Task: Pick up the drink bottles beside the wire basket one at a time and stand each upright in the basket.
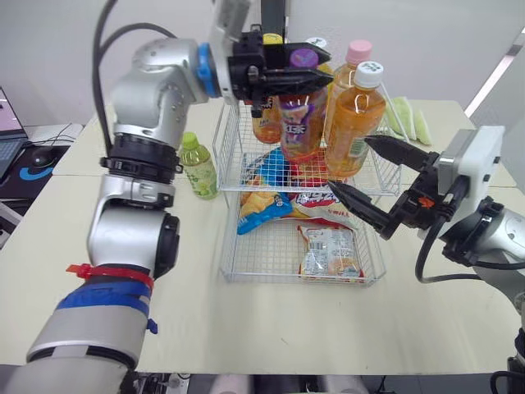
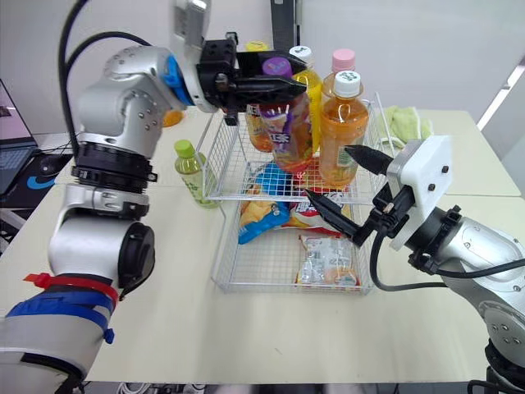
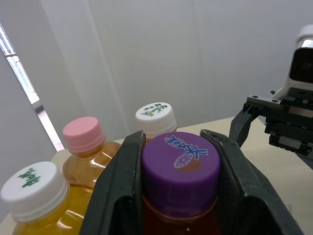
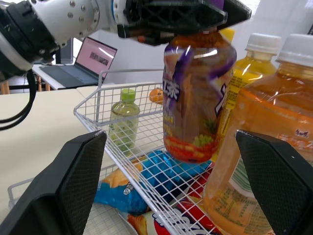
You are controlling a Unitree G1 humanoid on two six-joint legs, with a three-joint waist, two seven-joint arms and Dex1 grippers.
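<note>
A two-tier wire basket (image 1: 226, 139) stands mid-table. My left gripper (image 1: 308, 78) is shut on the purple cap of a reddish tea bottle (image 1: 302, 119), which hangs upright over the upper tier; the cap (image 3: 180, 165) sits between both fingers. Several bottles stand in that tier: an orange one with a white cap (image 1: 354, 123), a pink-capped one (image 1: 351, 59), and a yellow one (image 4: 243, 78) behind. A small green bottle (image 1: 199, 167) stands on the table left of the basket. My right gripper (image 1: 351, 164) is open just in front of the orange bottle, holding nothing.
Snack packets (image 1: 330, 250) lie in the basket's lower tray, with a blue bag (image 1: 267, 171) under the upper tier. A laptop (image 1: 8, 123) and mouse sit at the far left. Pale green items (image 1: 410, 119) lie at the back right.
</note>
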